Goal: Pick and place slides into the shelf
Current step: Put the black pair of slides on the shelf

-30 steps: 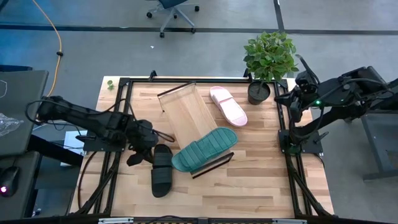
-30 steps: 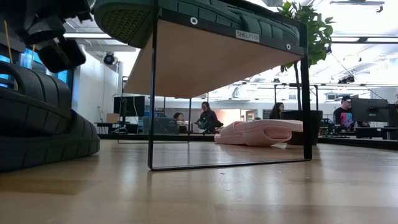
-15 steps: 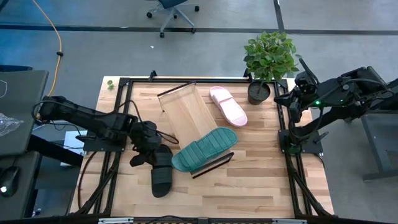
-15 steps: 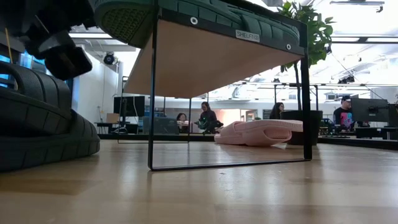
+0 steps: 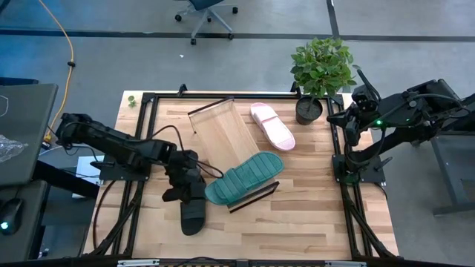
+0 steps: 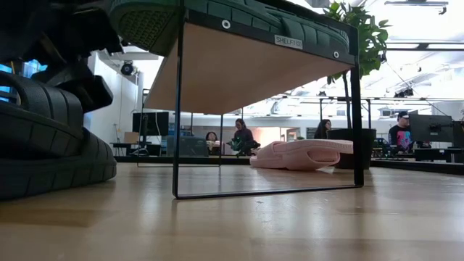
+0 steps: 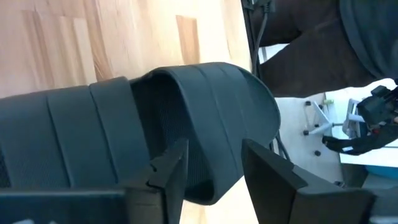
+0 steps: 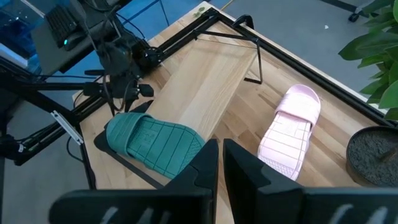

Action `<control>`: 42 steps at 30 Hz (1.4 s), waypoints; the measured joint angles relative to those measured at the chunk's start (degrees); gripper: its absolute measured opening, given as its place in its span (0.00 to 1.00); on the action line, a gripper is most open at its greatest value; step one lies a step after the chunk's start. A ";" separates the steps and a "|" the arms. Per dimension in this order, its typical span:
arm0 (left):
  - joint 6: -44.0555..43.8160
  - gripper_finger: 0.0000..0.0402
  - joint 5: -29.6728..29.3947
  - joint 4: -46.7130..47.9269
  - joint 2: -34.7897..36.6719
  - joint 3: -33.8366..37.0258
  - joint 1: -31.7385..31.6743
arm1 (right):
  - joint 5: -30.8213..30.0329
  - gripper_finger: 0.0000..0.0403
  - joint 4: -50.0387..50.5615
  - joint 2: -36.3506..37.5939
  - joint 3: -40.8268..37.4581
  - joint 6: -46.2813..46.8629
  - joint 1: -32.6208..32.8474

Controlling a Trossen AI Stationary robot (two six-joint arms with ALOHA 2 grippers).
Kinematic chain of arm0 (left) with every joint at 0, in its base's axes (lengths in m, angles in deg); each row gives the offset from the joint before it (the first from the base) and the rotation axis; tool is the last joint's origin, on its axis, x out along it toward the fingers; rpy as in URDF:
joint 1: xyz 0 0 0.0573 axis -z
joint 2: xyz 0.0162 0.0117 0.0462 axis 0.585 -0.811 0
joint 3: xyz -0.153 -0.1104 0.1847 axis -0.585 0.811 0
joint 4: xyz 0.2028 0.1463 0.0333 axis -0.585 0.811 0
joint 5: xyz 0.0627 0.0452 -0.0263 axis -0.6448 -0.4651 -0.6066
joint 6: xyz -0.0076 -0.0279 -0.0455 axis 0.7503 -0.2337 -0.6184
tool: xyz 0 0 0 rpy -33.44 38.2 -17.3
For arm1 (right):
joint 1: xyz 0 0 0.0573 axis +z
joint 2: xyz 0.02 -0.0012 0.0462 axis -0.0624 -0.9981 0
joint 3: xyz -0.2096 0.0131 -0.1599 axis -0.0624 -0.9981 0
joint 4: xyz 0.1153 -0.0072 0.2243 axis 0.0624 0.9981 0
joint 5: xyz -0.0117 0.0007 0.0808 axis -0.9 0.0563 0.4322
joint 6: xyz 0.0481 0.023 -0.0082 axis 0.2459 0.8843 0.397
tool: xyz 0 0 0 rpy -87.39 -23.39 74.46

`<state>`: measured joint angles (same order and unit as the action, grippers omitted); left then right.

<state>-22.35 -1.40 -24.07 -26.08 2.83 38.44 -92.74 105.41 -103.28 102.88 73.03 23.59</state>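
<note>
Slides: the left gripper (image 5: 185, 185) is down over the strap end of the black slide (image 5: 194, 205), which lies on the desk (image 5: 297, 215) near its left edge, toward the front. In the left wrist view its fingers (image 7: 168, 177) stand apart with the black slide's strap (image 7: 205, 118) directly ahead of them; whether either finger touches the strap cannot be told. In the low view the black slide (image 6: 51, 145) rests flat on the desk surface with the left gripper's dark body above it.

Just beside the black slide's toe end, the dark green slide (image 5: 243, 176) lies sole down on the front end of the shelf (image 5: 223, 133), overhanging that end rail. The shelf is a light-wood board set at an angle across the middle of the desk, its other end toward the back left corner. The pale pink slide (image 5: 272, 126) lies on the desk just beside the shelf's right long edge, toward the back.

A potted plant (image 5: 319, 74) stands at the back right corner of the desk.

The right gripper (image 8: 221, 163) is held above the desk's right edge, near the plant, fingers together with only a narrow slit between them and holding nothing.
</note>
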 joint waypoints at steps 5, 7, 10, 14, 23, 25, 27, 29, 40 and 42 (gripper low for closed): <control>-0.24 0.35 0.08 -0.07 0.01 0.00 0.00 | -0.01 0.04 0.01 0.00 0.00 0.00 0.00; -0.42 0.35 0.45 0.02 0.01 0.00 0.00 | -0.05 0.04 0.01 0.00 0.00 -0.04 0.01; -0.64 0.35 0.48 0.05 0.01 0.00 0.00 | -0.05 0.04 0.01 0.00 0.00 -0.12 0.00; -1.46 0.35 1.41 0.08 0.01 0.00 0.00 | -0.07 0.04 0.01 0.00 0.00 -0.42 0.00; -1.95 0.35 1.88 0.25 0.01 0.00 0.02 | -0.07 0.04 0.01 0.00 0.00 -0.70 0.01; -1.97 0.35 1.30 0.34 0.01 0.00 0.02 | -0.07 0.04 0.01 0.00 0.00 -0.70 0.02; -1.97 0.35 0.37 0.78 0.01 0.00 0.02 | -0.08 0.04 0.01 0.00 0.00 -0.68 0.01; -1.97 0.35 0.26 1.35 -0.09 0.00 0.00 | -0.09 0.04 0.01 0.00 0.00 -0.70 0.00; -3.07 0.35 1.00 -3.40 -2.94 0.49 2.38 | -0.11 0.04 0.01 0.02 0.00 -1.11 0.01; -3.68 0.35 0.79 -3.67 -2.94 0.50 3.14 | -0.13 0.04 0.01 0.02 0.00 -1.11 0.01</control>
<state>-26.02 -0.61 -27.75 -29.02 3.34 41.57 -92.87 105.42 -103.26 102.88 71.92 23.60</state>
